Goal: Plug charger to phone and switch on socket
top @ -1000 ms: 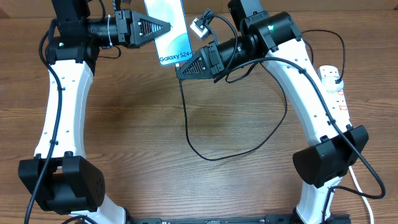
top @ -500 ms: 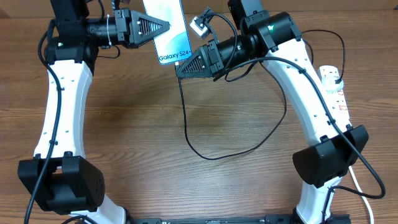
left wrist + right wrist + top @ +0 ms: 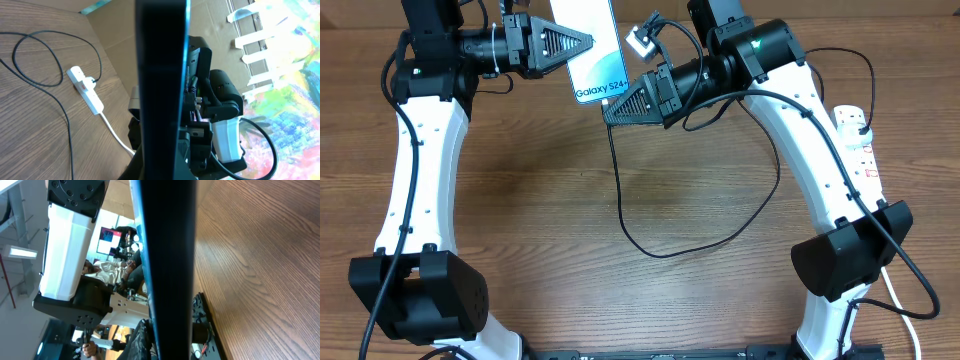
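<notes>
jaws of the left gripper [image 3: 585, 42] clamp the phone [image 3: 600, 70]; right gripper [image 3: 610, 113] pinches the charger [image 3: 620, 200].

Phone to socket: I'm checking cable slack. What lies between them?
In the overhead view, the right arm spans between phone and socket, with the charger cable looping on the table below.

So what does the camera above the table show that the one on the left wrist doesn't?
Only the overhead view shows the phone face-on, its lit screen with Galaxy lettering, the left claw gripping its side, and the right claw pinching the charger just below it. Only the left wrist view shows the phone edge-on as a dark slab, plus a colourful backdrop beyond the table. Both show the phone, the charger's black cable, the white socket and the wooden table.
</notes>
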